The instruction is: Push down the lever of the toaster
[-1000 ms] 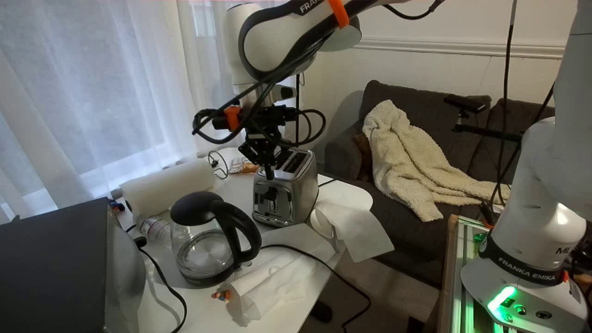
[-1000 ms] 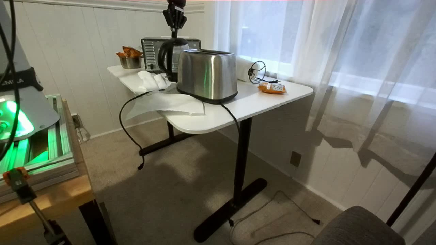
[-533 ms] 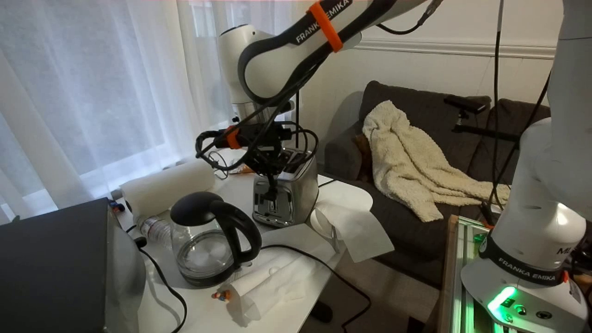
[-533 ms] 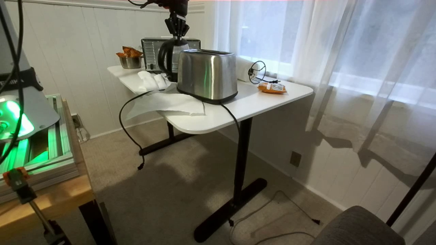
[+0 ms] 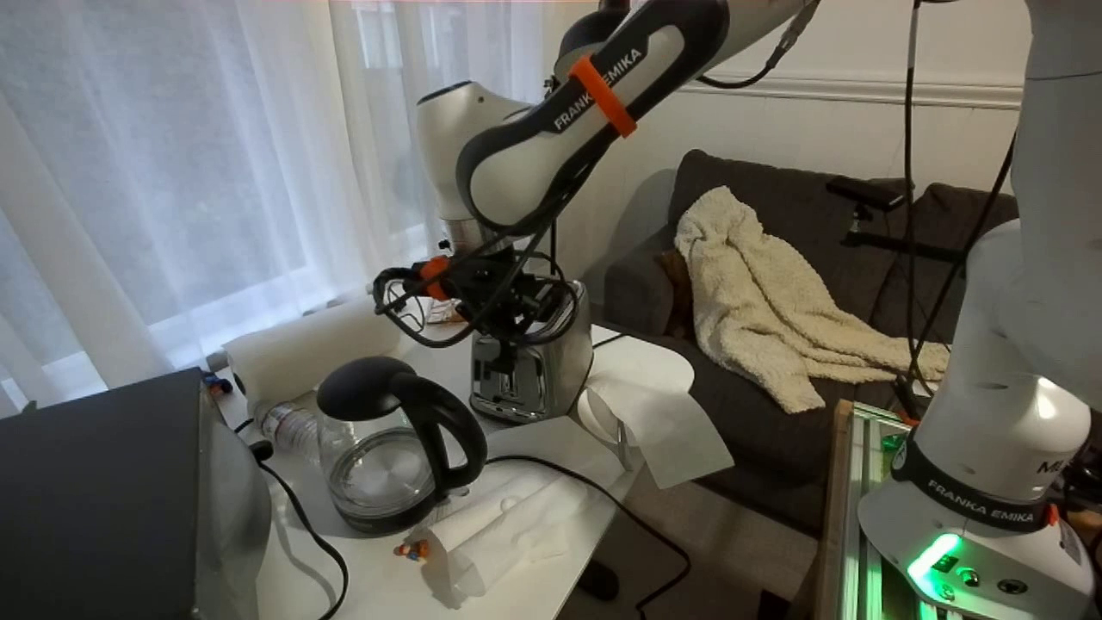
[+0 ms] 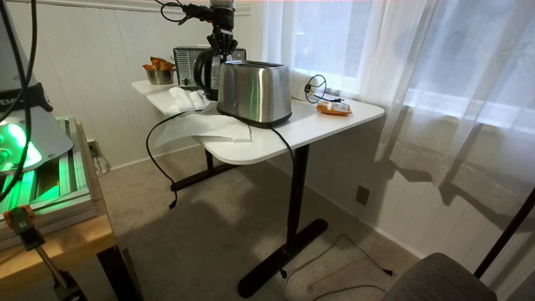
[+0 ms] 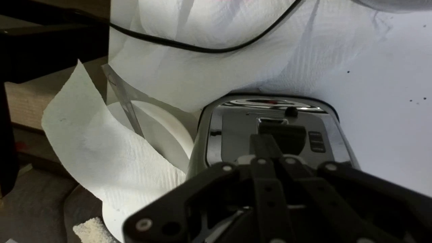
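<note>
The silver toaster stands on the white table; it also shows in an exterior view, where its body hides the front face. In the wrist view its grey front panel has a wide black lever beside a slot trimmed in chrome. My gripper is shut, fingertips together, with nothing between them. The tips overlap the lever's left part in the wrist view; I cannot tell whether they touch it. In an exterior view the gripper is low at the toaster's front, its fingers dark against the panel.
A glass kettle stands near the toaster's front. A grey oven is beyond it. A paper towel roll lies near the window. Loose paper towels and a black cord lie along the table edge. An orange bag lies behind.
The arm has moved down, lowering the shut gripper from above the toaster's front edge to in front of its panel. The toaster and other objects have not moved.
</note>
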### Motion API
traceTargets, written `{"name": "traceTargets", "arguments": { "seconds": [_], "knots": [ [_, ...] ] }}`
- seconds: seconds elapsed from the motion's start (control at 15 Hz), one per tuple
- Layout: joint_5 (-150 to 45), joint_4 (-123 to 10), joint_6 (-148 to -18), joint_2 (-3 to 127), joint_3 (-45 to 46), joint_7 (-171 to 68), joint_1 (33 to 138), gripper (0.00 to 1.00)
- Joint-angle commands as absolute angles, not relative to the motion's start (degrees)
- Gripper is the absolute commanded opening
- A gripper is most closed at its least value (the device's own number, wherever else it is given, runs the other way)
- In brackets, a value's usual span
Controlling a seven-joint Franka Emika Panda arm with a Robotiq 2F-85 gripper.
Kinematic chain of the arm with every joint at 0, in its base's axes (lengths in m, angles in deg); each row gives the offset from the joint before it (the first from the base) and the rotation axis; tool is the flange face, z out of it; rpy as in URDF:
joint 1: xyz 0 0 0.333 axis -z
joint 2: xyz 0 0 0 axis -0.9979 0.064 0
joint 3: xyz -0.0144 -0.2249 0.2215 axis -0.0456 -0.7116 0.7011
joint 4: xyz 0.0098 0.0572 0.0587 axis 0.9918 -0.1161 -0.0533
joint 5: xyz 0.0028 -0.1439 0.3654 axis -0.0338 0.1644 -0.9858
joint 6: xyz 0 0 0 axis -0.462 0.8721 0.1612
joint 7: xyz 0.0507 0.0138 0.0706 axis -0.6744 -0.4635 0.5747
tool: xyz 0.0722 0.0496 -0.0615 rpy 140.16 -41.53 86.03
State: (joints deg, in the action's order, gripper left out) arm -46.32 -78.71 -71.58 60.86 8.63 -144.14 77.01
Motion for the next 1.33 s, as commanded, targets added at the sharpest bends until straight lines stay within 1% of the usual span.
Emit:
{"name": "traceTargets", "arguments": {
  "seconds": [0.0,0.6,1.27],
  "knots": [
    [-43.02,-81.58,-77.41,60.80,6.89,-148.07,75.55,0.00],
    [-42.56,-84.92,-88.82,62.04,5.61,-149.05,75.37,0.00],
    [-46.05,-85.47,-93.85,68.05,5.42,-147.34,75.54,0.00]
  ]
}}
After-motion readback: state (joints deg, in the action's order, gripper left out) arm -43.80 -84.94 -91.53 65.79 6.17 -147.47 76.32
